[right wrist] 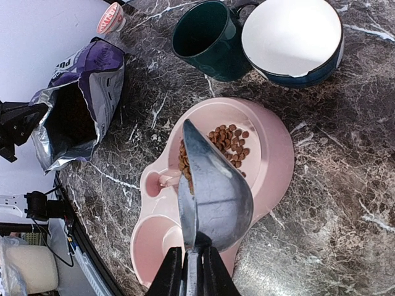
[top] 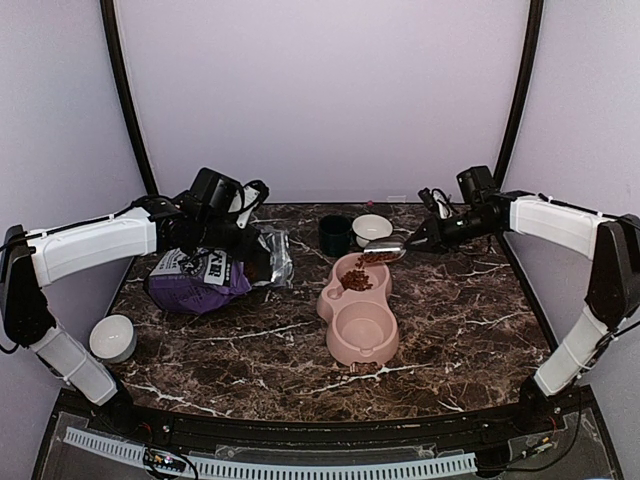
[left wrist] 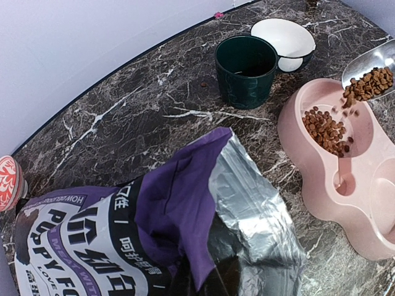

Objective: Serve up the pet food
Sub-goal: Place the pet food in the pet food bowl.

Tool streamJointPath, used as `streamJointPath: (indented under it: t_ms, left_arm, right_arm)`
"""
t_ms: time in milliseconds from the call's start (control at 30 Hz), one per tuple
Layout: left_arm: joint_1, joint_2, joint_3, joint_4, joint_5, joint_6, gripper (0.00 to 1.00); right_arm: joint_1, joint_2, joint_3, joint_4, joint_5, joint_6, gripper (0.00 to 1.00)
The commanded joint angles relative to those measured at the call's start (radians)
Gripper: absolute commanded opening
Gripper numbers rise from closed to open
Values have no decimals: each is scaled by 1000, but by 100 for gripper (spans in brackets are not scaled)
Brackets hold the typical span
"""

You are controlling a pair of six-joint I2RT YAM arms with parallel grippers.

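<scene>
Reddish kibble (left wrist: 327, 129): light, hard, loose, rolls. I can't pinch it; scoop (right wrist: 216, 191) just ahead of right end effector (right wrist: 188, 271) carries it, handle pinched. Left end effector (top: 245, 250) clamps bag (top: 195, 280) lip.

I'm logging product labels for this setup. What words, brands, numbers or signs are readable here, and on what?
"PUPPY FO": large white letters on the purple bag, cut off by the picture's edge.
"LOVE": smaller, beneath it, the rest cut off.
Chinese characters on the bag's black band: not clear enough to quote.
Small line near the bag's upper edge: too blurred to read.
Pink double bowl, scoop, green cup, white bowl: no text.
</scene>
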Motion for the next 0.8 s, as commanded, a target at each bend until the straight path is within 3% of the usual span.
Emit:
streamJointPath:
  t_ms: [0, 767]
  left_arm:
    - [13, -60, -12, 19, -10, -8, 0]
    - [13, -76, 1, 1, 19, 3, 0]
  right_arm:
    - [24, 27, 47, -15, 27, -31, 0]
    - [177, 40, 161, -161, 366, -141, 0]
